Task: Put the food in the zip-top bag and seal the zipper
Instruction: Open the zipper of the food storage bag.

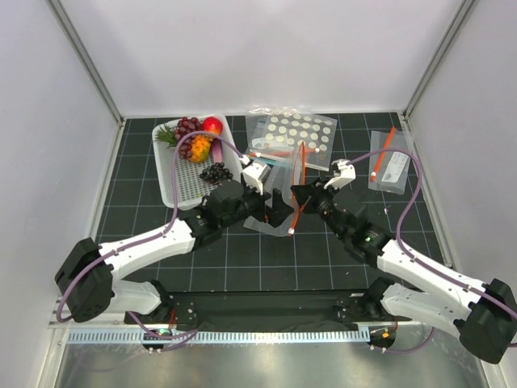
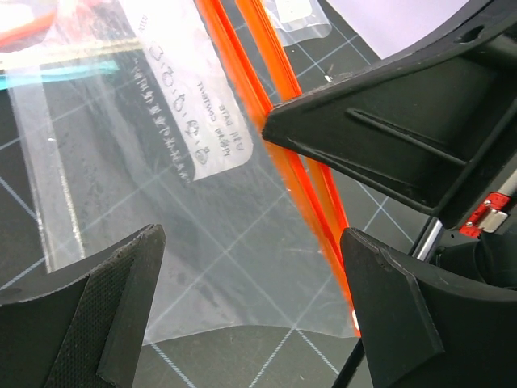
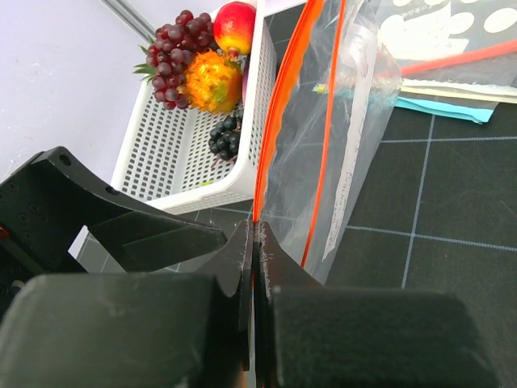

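The zip-top bag point(image 2: 218, 242) is held up at mid-tabletop, between the two arms. Its zipper point(image 3: 279, 105) runs from front to back as a red-orange strip.

Markings: the bag carries a white panel with lines of small print. It is seen at a slant in the left wrist view and cannot be read. The dotted bag point(image 1: 295, 133) lies flat behind it. A labelled bag point(image 1: 390, 168) lies well apart to the right, its print too small to read.

Edges and room: I cannot tell whether the bag's lower edge rests on the tabletop point(image 1: 242, 259). The black gridded surface shows bare in front of the bag, toward the arm bases. The white basket point(image 1: 171, 194) stands at back left, near the wall.

Fingers: the right fingers point(image 3: 253, 242) are pressed fully together, pinching the zipper around the middle of its length. The left fingers point(image 1: 279, 210) are spread wide and grip nothing. The clear panel stands in the gap between them.

Food: a grape bunch point(image 1: 187, 126), apple point(image 1: 212, 124), pineapple point(image 1: 199, 148) and a second dark bunch point(image 1: 216, 172) lie in the basket, apart from the bag.
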You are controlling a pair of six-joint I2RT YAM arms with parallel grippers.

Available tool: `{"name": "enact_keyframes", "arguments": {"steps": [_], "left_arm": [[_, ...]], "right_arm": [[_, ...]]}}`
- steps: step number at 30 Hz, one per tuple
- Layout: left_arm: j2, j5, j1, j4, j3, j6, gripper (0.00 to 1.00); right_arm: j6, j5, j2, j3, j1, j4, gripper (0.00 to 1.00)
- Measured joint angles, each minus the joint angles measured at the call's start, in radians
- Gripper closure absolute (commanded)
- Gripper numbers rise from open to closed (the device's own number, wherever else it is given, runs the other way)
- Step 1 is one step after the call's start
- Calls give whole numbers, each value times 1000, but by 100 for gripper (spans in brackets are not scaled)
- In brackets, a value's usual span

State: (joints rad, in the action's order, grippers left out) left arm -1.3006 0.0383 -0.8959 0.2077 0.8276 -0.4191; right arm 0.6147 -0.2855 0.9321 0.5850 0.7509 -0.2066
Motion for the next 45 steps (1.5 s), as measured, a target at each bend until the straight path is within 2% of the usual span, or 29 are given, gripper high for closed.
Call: {"name": "enact_keyframes", "arguments": {"steps": [7,10,11,14,15,17,18,19,20,21,23,25,29,36,39,40,42,43,45], "left_arm": [[-17,11,-2,5,0,-2,24],[-35,11,-2,1,3,-4,47],[-42,10,-2,-2,5,-8,58],[-58,10,-2,-6,10,-12,73],[-62,10,-3,-9,13,-14,74],[-66,11,-3,-14,18,-14,71],[-67,11,-3,-15,20,-15,63],[-67,11,-3,-16,22,-16,52],[-67,11,-3,-18,23,-13,31],[-67,11,-3,-19,24,-9,24],[-63,8,-3,-21,23,-22,11],[-46,8,-3,-14,10,-25,10],[7,19,-5,26,-35,-27,10],[3,26,-5,43,-35,-26,10],[-2,26,-5,43,-34,-27,14],[-6,26,-5,42,-33,-27,26],[-17,25,-5,42,-28,-31,43],[-24,23,-5,37,-23,-28,55],[-40,17,-6,25,-10,-27,67]], "right_arm": [[0,-21,0,0,15,-10,99],[0,-22,0,0,23,-12,99],[0,-22,0,0,27,-12,99],[-2,-23,0,0,33,-15,99],[-3,-22,0,0,34,-16,99],[-4,-23,0,0,35,-18,99],[-6,-23,0,0,35,-18,99],[-6,-24,0,0,35,-18,99],[-7,-24,0,0,35,-18,99],[-7,-26,0,0,35,-18,99],[-7,-27,0,0,35,-18,99],[-7,-27,2,0,36,-20,99],[-7,-26,15,0,40,-28,99],[-7,-26,17,0,58,-41,99],[-6,-26,17,0,65,-52,99],[-7,-26,17,0,68,-55,99],[-7,-26,17,-1,72,-58,99],[-7,-25,17,-1,73,-59,99],[-7,-26,17,-2,76,-61,98]]}}
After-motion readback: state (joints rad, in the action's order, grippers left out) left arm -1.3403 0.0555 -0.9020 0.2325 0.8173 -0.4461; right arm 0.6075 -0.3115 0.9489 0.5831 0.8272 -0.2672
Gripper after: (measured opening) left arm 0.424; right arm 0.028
